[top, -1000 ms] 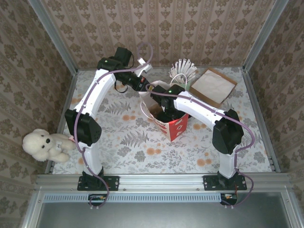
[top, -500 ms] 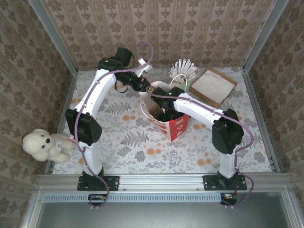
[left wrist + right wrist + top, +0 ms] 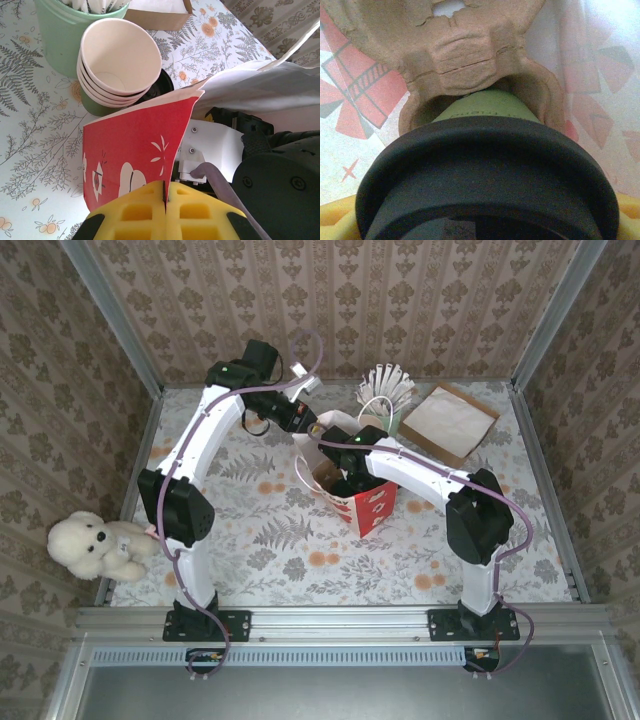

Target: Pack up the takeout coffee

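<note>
Currently my right pincer (image 3: 482,227) grasps takeout coffee (image 3: 485,150) at lid level inside paper bag (image 3: 132,150), base at pulp carrier (image 3: 465,55) socket. Left pincer (image 3: 165,212) clenched on bag edge. Cup likely light, thin-walled, crushable; hold gently just under lid.

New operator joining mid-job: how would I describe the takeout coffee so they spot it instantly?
Find the red-and-white paper bag standing mid-table. Inside it, at a brown pulp carrier, sits the takeout coffee in the right end effector: a green cup with a black lid, unlike the lidless cream-lined cups stacked outside the bag.
</note>
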`<state>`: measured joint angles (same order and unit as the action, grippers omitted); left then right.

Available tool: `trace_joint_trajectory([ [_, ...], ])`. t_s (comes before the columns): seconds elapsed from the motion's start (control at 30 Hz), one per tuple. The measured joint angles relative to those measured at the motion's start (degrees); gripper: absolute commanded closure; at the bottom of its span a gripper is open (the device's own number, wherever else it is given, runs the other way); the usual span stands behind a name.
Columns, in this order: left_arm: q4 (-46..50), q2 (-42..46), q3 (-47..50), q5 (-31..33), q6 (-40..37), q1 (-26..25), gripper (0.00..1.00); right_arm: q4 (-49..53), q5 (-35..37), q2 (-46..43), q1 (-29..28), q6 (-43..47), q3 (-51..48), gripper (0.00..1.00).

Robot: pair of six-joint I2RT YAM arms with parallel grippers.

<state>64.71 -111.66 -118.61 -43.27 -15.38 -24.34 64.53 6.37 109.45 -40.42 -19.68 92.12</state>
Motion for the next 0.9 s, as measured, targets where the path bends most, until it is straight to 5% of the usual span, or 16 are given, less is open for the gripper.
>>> trace_joint_trajectory([
  [0.9,0.0,0.0,0.0,0.0,0.0,0.0,1.0,-2.3,0.0,-0.7,0.1,0.0,-2.2,0.33],
])
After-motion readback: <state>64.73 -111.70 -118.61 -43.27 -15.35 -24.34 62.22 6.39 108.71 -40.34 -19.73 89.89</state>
